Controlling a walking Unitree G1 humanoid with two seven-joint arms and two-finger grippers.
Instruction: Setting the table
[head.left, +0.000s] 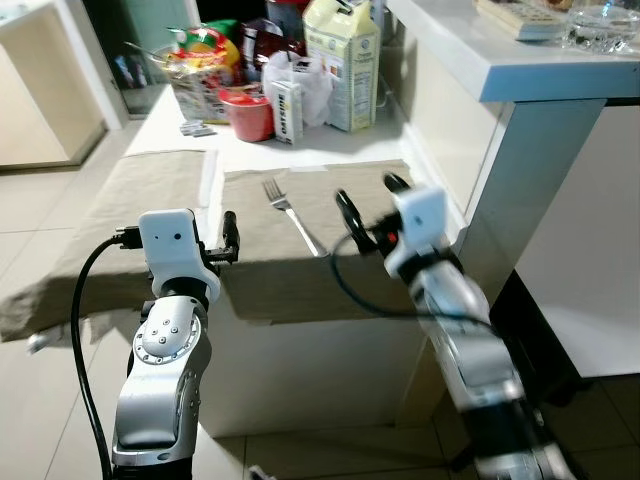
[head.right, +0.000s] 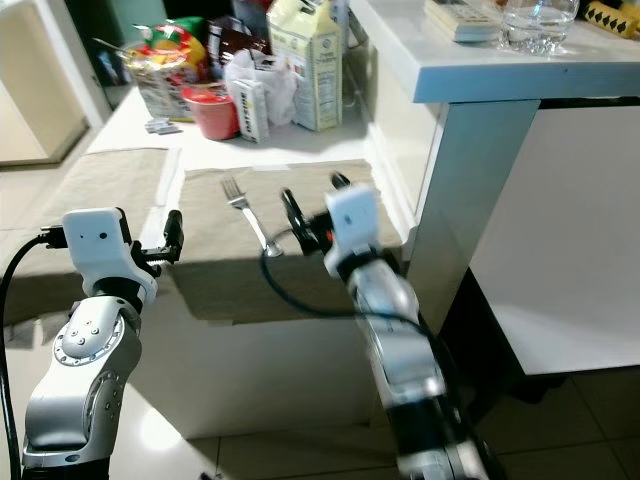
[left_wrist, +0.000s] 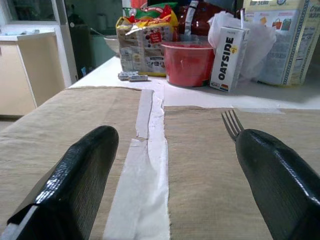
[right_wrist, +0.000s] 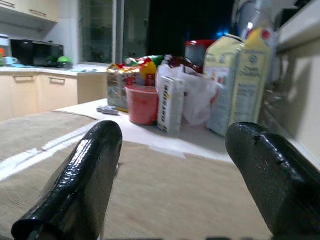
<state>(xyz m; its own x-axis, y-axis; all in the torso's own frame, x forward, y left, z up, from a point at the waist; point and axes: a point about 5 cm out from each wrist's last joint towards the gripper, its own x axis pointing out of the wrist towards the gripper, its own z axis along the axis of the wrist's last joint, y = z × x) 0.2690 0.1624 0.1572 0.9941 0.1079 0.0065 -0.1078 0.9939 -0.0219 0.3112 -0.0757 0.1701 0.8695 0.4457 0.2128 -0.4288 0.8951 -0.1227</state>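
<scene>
The left gripper (head.left: 230, 238) hovers at the near edge of the white table (head.left: 170, 115), over the gap between 2 beige placemats. Its 2 black fingers (left_wrist: 80, 175) are spread wide with nothing between them. To its left lies the left placemat (head.left: 120, 200); a strip of bare table surface runs forward from directly beneath the gripper.

Ahead and to the right of the left gripper, the fork (head.left: 292, 216) lies flat on the right placemat (head.left: 330, 190), tines pointing away from the robot, handle angled toward the right gripper. The fork's handle end is near the right gripper's fingers, but the fork touches neither gripper.

The right gripper (head.left: 370, 205) is held above the near right part of the right placemat, just right of the fork's handle end. Its fingers (right_wrist: 80, 185) are likewise parted and hold nothing. The right arm appears motion-blurred in the head views.

Beyond both grippers, at the far end of the table, stands a group of items: a snack bag (head.left: 195, 60), a red cup (head.left: 248, 112), a small Oatside carton (left_wrist: 228, 57), a white plastic bag (head.left: 312, 85) and a tall carton (head.left: 342, 60).

To the right of the right gripper, a white counter (head.left: 520, 70) stands above table level, with a glass dish (head.right: 538, 22) on it.
</scene>
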